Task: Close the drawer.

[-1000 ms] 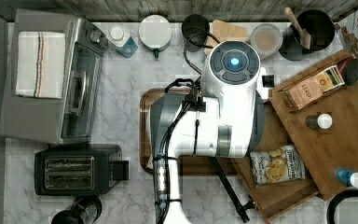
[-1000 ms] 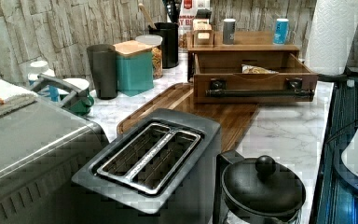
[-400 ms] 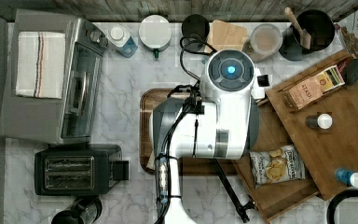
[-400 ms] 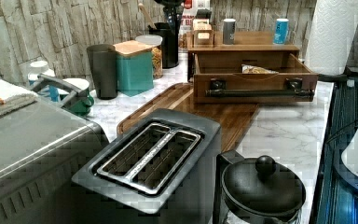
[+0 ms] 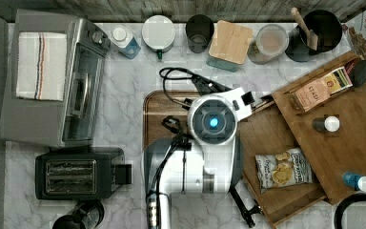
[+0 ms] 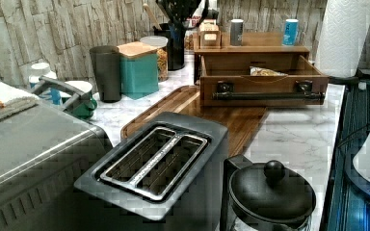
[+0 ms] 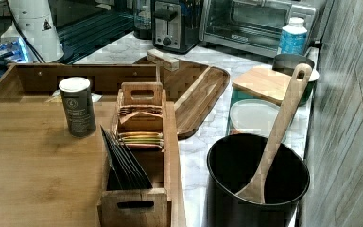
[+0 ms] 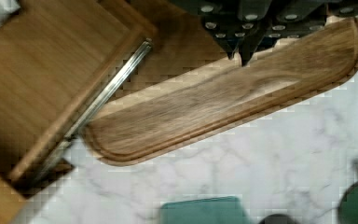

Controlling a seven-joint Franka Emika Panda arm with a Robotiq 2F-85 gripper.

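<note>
**Drawer still out, gripper hanging above the tray**

My gripper (image 8: 240, 52) has its 2 fingertips nearly touching, pinched together on nothing, and it hovers over the dark serving tray (image 8: 223, 112), with the drawer's metal side runner (image 8: 107, 95) off toward 9 o'clock in the wrist view.

The drawer (image 5: 279, 162) stands pulled out of the wooden organiser (image 5: 348, 143), its front overhanging the tray, a snack bag (image 5: 280, 171) lying inside. In the top view it sits at about 3 o'clock from the arm's wrist (image 5: 213, 121).

What worries me: I judge the fingers are beside the front panel, not squarely before it. A push landing near 1 end of the handle bar could skew the drawer and jam it on its runners, or shove the whole organiser along the marble. Coming in too low, the fingertips could scrape the tray.

The arm reaches up from the top view's 6 o'clock edge, wrist roughly vertical above the tray, cables trailing toward 11 o'clock.
</note>
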